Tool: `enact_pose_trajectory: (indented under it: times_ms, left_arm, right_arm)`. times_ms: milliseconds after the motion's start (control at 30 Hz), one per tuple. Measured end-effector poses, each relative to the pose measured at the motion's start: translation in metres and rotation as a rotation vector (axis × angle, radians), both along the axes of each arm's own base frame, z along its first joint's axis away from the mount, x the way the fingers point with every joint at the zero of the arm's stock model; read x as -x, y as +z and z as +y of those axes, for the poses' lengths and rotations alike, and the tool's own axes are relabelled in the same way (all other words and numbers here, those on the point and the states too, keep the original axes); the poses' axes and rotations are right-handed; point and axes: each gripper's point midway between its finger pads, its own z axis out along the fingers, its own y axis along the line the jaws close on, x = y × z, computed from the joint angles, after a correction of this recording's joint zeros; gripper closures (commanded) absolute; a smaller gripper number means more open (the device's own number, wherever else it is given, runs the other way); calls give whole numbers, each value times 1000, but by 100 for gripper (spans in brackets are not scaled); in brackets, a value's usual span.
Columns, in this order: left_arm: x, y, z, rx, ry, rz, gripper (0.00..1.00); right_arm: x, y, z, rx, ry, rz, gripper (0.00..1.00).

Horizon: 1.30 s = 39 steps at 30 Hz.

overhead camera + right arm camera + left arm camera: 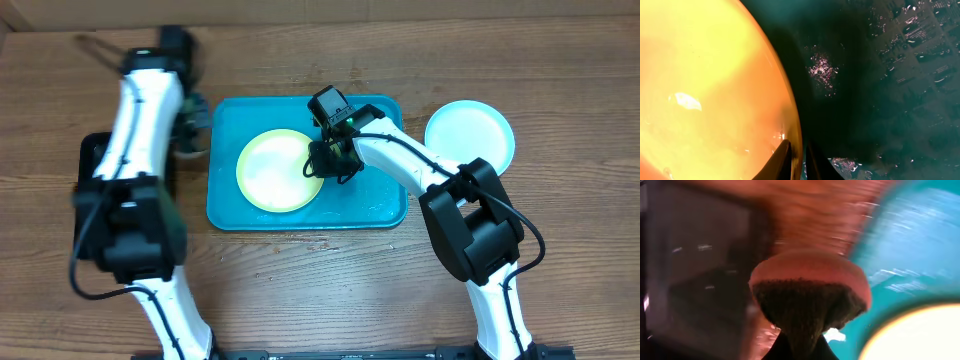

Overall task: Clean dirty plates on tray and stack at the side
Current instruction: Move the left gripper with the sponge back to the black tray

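Right gripper [328, 158], overhead: narrow, at yellow-green plate [272, 172] rim, frame centre, on tray [380, 208].
Pale plate [470, 135]: off tray, right.
Left gripper [190, 125]: blurred, upper left.
Left wrist: sponge [807, 292] pinched in jaws, centre.
Right wrist: fingers [783, 161] clamp plate rim, bottom centre.

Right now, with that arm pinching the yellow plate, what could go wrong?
1. The right gripper pinches only the thin rim of the yellow-green plate. The tray is dotted with water droplets, so the plate may slip free if lifted.
2. The left gripper holds a sponge close to the tray's left rim. Its wrist view is blurred, which suggests speed, so it might clip the rim and jolt the tray.
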Motion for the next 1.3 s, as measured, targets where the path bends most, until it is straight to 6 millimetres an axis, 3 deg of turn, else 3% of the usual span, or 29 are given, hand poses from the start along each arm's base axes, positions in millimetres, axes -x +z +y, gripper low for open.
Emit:
enact_pose_trajectory:
  times_ms: [200, 333, 533, 633, 733, 767, 833, 967, 1100, 1200, 1267, 1300]
  left_arm:
    - [29, -2, 90, 59, 256, 1, 96]
    - [43, -8, 120, 98, 346, -8, 96]
    - [55, -37, 125, 143, 363, 6, 95]
    - [59, -50, 119, 163, 348, 22, 94]
    - [61, -58, 115, 182, 343, 24, 86]
    - [61, -60, 114, 186, 340, 25, 78]
    - [61, -62, 113, 192, 338, 22, 70]
    - [57, -62, 114, 191, 329, 9, 73]
    - [57, -60, 114, 196, 328, 9, 67]
    - [52, -47, 113, 233, 333, -9, 63]
    - [41, -32, 112, 265, 329, -51, 50]
    - [35, -25, 112, 282, 326, -78, 19]
  right_arm:
    - [0, 0, 0, 3, 0, -1, 87]
    - [-1, 0, -1, 6, 0, -5, 87]
    - [-1, 0, -1, 8, -1, -6, 88]
    - [-1, 0, -1, 7, -3, -7, 96]
    - [-3, 2, 0, 3, -5, -10, 96]
    - [-3, 2, 0, 2, -5, -12, 96]
    - [-3, 2, 0, 3, -5, -11, 96]
    - [-3, 2, 0, 4, -5, -10, 96]
    - [-1, 5, -3, 20, -4, 2, 96]
    - [-3, 17, -9, 65, -7, 1, 96]
    - [-9, 30, -12, 95, 1, -25, 96]
    - [-12, 38, -16, 127, 3, -43, 96]
